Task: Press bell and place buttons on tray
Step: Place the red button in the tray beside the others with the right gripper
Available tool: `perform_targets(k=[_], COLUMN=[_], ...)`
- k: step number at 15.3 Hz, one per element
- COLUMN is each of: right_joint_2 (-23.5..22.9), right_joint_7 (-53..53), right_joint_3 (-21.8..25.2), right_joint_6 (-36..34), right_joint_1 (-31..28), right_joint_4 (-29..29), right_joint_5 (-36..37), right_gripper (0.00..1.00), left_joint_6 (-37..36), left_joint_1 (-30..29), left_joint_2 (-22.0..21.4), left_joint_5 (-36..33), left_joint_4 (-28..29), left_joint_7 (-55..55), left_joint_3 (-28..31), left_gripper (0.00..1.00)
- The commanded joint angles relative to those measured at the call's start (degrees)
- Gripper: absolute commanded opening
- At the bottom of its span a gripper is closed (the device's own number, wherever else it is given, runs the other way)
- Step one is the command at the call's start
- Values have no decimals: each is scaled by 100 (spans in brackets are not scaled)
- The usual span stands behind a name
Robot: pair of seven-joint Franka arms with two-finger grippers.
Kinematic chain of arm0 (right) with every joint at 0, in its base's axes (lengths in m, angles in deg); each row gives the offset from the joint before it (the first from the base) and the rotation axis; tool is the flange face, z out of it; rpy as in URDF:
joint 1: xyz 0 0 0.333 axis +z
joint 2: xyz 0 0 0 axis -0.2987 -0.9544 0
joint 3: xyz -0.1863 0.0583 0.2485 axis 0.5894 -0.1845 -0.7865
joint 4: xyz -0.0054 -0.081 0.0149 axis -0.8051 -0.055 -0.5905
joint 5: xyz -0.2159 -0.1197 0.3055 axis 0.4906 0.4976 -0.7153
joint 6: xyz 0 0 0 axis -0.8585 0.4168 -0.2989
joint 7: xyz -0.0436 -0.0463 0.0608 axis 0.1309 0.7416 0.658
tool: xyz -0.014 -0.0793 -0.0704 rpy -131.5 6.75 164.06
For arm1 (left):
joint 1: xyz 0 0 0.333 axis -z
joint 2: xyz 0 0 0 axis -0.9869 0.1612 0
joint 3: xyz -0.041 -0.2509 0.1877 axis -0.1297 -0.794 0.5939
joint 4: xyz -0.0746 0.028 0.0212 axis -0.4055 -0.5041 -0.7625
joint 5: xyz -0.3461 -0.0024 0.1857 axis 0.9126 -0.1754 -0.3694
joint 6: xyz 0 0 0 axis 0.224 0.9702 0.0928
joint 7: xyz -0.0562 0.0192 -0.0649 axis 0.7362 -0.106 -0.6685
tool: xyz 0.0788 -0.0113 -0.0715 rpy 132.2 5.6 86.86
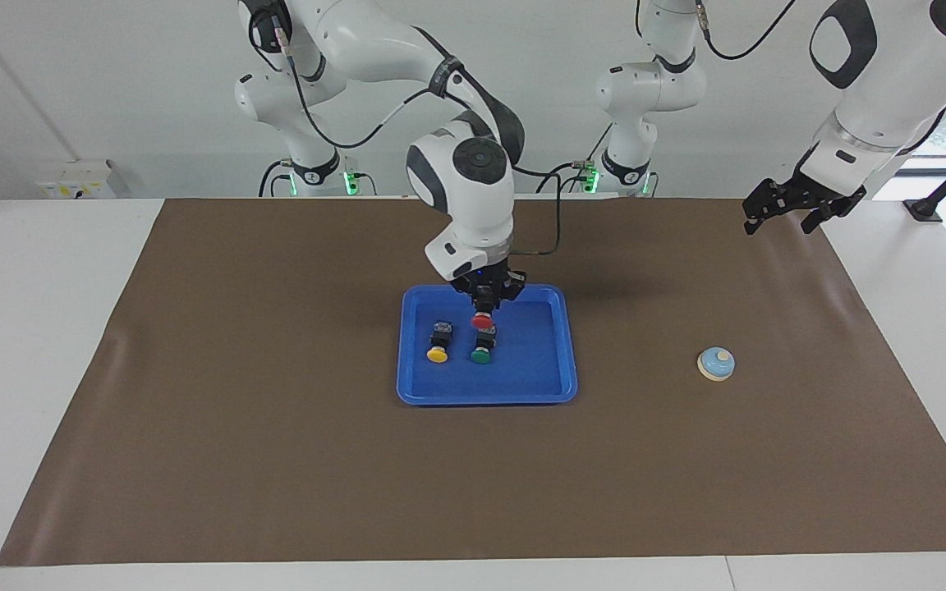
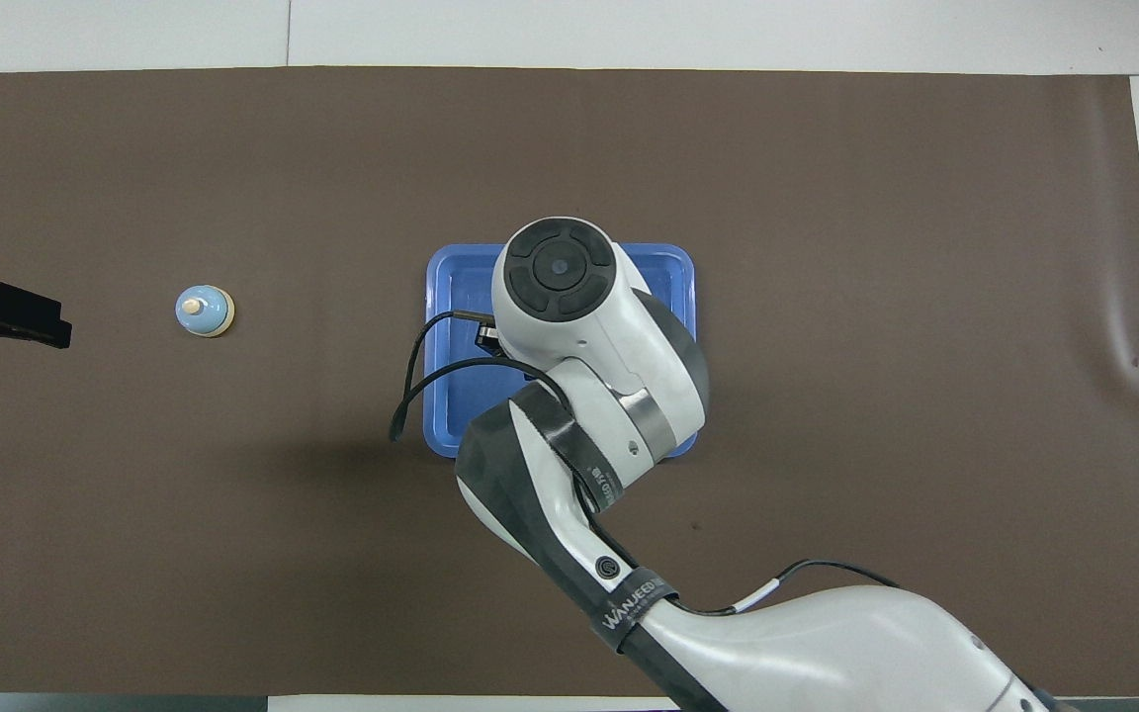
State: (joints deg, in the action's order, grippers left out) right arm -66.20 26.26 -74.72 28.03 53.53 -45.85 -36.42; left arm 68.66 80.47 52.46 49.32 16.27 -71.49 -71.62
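Brown mat (image 1: 276,460), glossy rounded tray (image 1: 555,392)

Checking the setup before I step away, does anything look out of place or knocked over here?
Nothing stands out. The yellow button and green button lie in the tray, the right hand holds the red button over it, the bell sits upright.

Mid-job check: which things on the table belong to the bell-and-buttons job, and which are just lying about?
Job: bell; tray; yellow button and green button in it; red button held over it by right gripper; left gripper, waiting.
Lying about: only the brown mat.
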Motion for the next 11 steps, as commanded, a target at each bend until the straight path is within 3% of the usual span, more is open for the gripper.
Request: perform_targets(k=[1,11], right_joint_2=[-358,-814], right_joint_7=[-51,-7], right_joint_3=[26,35], right_joint_6=[398,1120], right_joint_1=[146,506], right_joint_4=[333,34], right_joint_5=[-103,257], right_gripper=[0,0], left_joint_6=[-91,-91], left_joint_1=[8,8], left_joint_2=[-13,-13], left_joint_5=[88,88], left_joint_4=[-69,-69], left_joint_7=[50,50], left_joint_3=[39,39], left_gripper=[100,100])
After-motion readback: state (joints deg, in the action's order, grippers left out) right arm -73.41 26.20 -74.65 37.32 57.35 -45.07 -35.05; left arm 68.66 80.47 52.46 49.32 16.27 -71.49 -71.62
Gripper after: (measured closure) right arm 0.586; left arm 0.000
